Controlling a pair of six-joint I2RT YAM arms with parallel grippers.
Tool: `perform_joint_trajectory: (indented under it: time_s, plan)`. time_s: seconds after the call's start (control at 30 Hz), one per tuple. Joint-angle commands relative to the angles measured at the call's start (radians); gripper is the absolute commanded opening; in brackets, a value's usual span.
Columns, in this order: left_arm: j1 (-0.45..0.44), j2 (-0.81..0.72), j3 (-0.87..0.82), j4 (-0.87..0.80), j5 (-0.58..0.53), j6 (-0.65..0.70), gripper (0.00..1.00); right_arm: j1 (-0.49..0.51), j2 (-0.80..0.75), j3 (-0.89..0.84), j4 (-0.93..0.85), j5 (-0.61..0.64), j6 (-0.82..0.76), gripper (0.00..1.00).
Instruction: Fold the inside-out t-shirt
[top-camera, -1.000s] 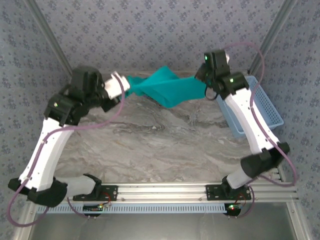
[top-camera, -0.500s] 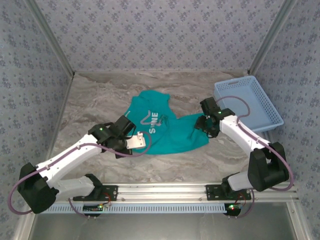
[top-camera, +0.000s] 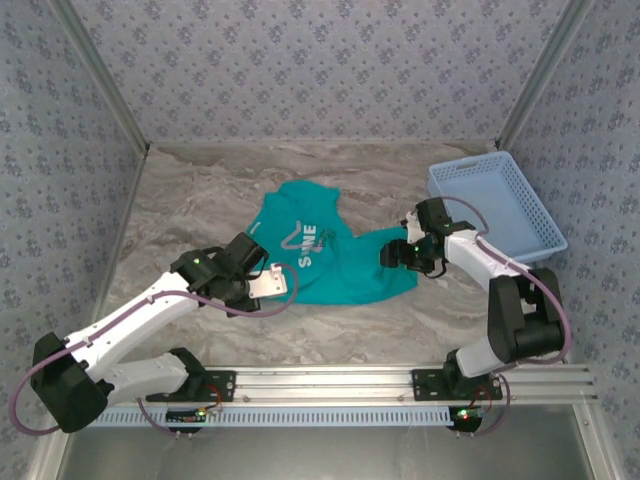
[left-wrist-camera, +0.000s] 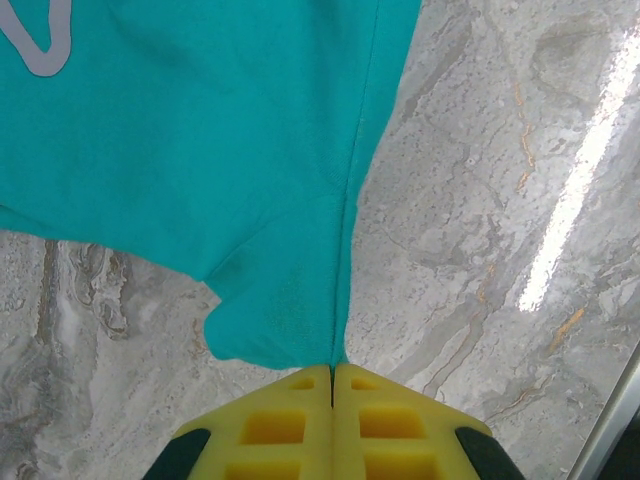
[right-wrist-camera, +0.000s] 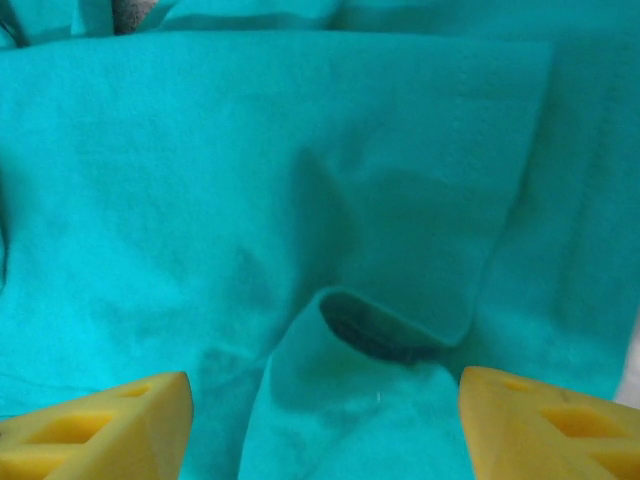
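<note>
Overhead and wrist views of the workspace. The teal-green t-shirt (top-camera: 335, 265) lies spread, with some rumpling, on the marble-patterned table (top-camera: 200, 200), roughly midway between the two arms. Its pale printed lettering (top-camera: 308, 238) faces up, toward the far side of the garment.

The left gripper (top-camera: 283, 290) is raised above the table at the near-left edge of the cloth. In the left wrist view the yellow fingers (left-wrist-camera: 275, 425) of this gripper (left-wrist-camera: 332, 372) are pressed together, and a seam of the t-shirt (left-wrist-camera: 200, 150) runs straight into the line where they meet (a narrow fold of cloth is pinched there). Bare table (left-wrist-camera: 480, 200) shows to the right of the seam.

The right gripper (top-camera: 397, 255) rests at the right-hand edge of the garment. In the right wrist view this gripper (right-wrist-camera: 325, 400) has its yellow fingertips (right-wrist-camera: 100, 420) spread wide, one at each lower corner. The t-shirt (right-wrist-camera: 250, 180) lies loose between them, and a small raised fold (right-wrist-camera: 380, 330) is not gripped.

A light blue mesh basket (top-camera: 505, 205) stands on the far right of the table, near the right arm and apart from the t-shirt.
</note>
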Motion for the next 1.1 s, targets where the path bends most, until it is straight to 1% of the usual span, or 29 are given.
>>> perform_joint_trajectory:
  time_s: [0.0, 0.1, 0.2, 0.3, 0.43, 0.47, 0.5, 0.57, 0.6, 0.63, 0.73, 0.8, 0.9, 0.97, 1.03, 1.07]
  plan:
    - [0.019, -0.039, -0.016, -0.015, -0.010, 0.009, 0.00, -0.028, 0.039, -0.032, 0.084, -0.105, -0.054, 0.71]
    - [0.058, -0.061, -0.022, -0.008, 0.015, 0.014, 0.00, -0.022, 0.047, -0.035, 0.070, -0.102, -0.036, 0.68]
    - [0.101, -0.082, -0.027, -0.003, 0.051, 0.020, 0.00, -0.020, 0.020, -0.060, 0.062, -0.126, -0.027, 0.64]
    - [0.120, -0.090, -0.033, 0.003, 0.047, 0.028, 0.00, -0.015, -0.020, -0.093, 0.062, -0.142, -0.027, 0.58]
    - [0.131, -0.077, -0.041, 0.009, 0.023, 0.031, 0.00, -0.012, -0.034, -0.119, 0.068, -0.190, -0.043, 0.55]
    - [0.131, -0.072, -0.044, 0.011, 0.017, 0.031, 0.00, -0.009, -0.041, -0.120, 0.070, -0.182, -0.043, 0.55]
    - [0.131, -0.065, -0.043, 0.012, 0.010, 0.031, 0.00, -0.004, -0.054, -0.124, 0.076, -0.157, -0.038, 0.56]
    - [0.132, -0.056, -0.033, 0.004, 0.015, 0.031, 0.00, -0.008, -0.067, -0.119, 0.081, -0.111, -0.016, 0.69]
    - [0.131, -0.057, -0.030, -0.003, 0.021, 0.031, 0.00, -0.004, -0.067, -0.110, 0.080, -0.069, -0.007, 0.73]
    - [0.131, -0.061, -0.032, -0.001, 0.022, 0.030, 0.00, -0.002, -0.060, -0.101, 0.088, -0.057, -0.006, 0.75]
    - [0.131, -0.073, -0.033, 0.005, 0.015, 0.024, 0.00, 0.035, -0.021, -0.083, 0.110, -0.056, -0.015, 0.75]
    - [0.131, -0.074, -0.029, 0.006, 0.015, 0.022, 0.00, 0.063, 0.006, -0.081, 0.109, -0.078, -0.014, 0.73]
    - [0.131, -0.074, -0.024, 0.010, 0.000, 0.019, 0.00, 0.074, 0.002, -0.110, 0.127, -0.140, 0.009, 0.63]
    - [0.131, -0.077, -0.021, 0.008, -0.001, 0.024, 0.00, 0.078, -0.046, -0.126, 0.112, -0.137, 0.022, 0.54]
    - [0.130, -0.088, -0.017, 0.011, -0.007, 0.028, 0.00, 0.085, -0.119, -0.137, 0.061, -0.106, 0.035, 0.54]
    - [0.129, -0.097, -0.016, 0.018, -0.021, 0.026, 0.00, 0.089, -0.150, -0.142, 0.039, -0.090, 0.040, 0.52]
